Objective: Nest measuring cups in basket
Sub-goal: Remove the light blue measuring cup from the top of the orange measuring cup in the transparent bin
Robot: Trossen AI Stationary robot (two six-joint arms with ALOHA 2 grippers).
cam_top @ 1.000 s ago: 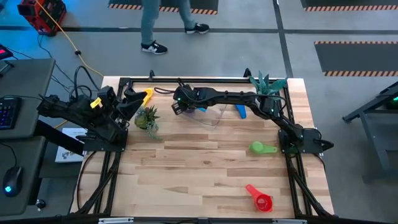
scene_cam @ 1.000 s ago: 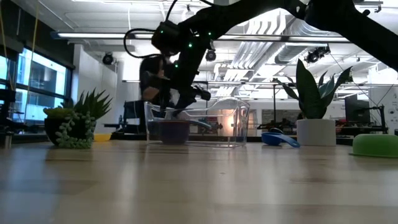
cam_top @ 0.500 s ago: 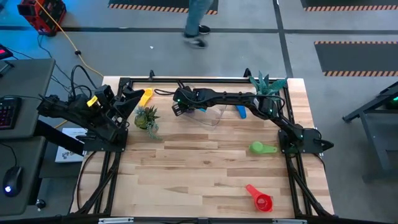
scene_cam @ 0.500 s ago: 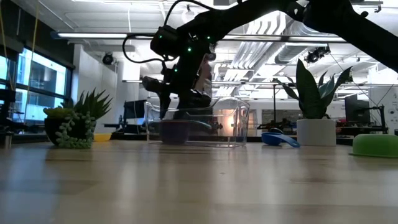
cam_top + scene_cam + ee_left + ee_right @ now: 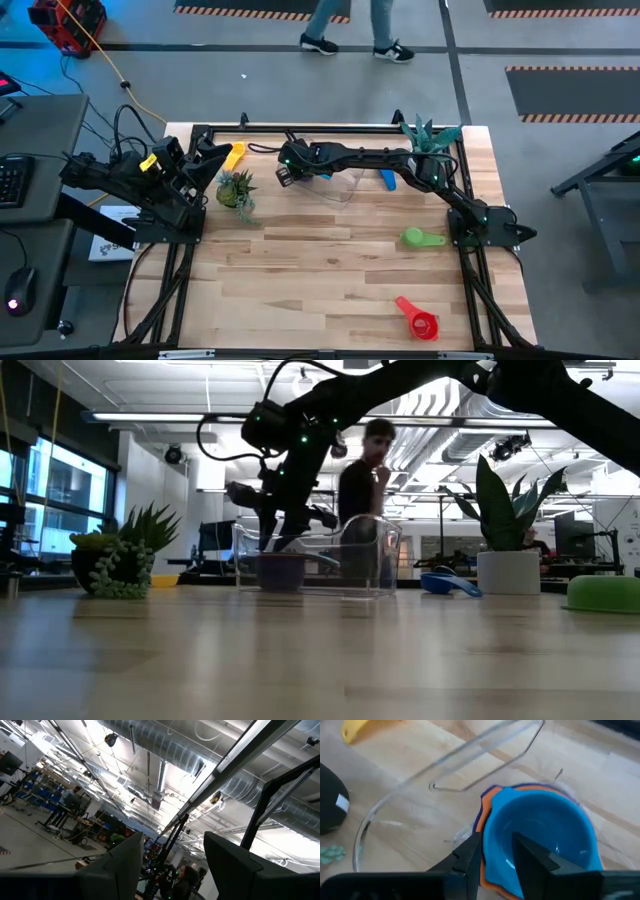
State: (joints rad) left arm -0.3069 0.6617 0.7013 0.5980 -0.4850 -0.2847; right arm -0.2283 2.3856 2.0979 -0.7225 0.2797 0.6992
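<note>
Blue cup (image 5: 540, 832) nested on orange cup (image 5: 487, 807) in basket (image 5: 345, 186); right gripper (image 5: 495, 851) fingers narrowly parted above it, holding nothing. Left gripper (image 5: 172, 862) open, parked. Yellow (image 5: 233, 155), green (image 5: 420, 238), red (image 5: 419, 321) cups outstanding.

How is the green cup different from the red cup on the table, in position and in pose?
The green cup lies close to the right arm's base, while the red cup lies nearer the table's front edge. The green cup's handle points sideways toward the right edge; the red cup's handle points diagonally toward the table's middle. Both lie on bare wood, outside the clear basket, with no claw near them.
</note>
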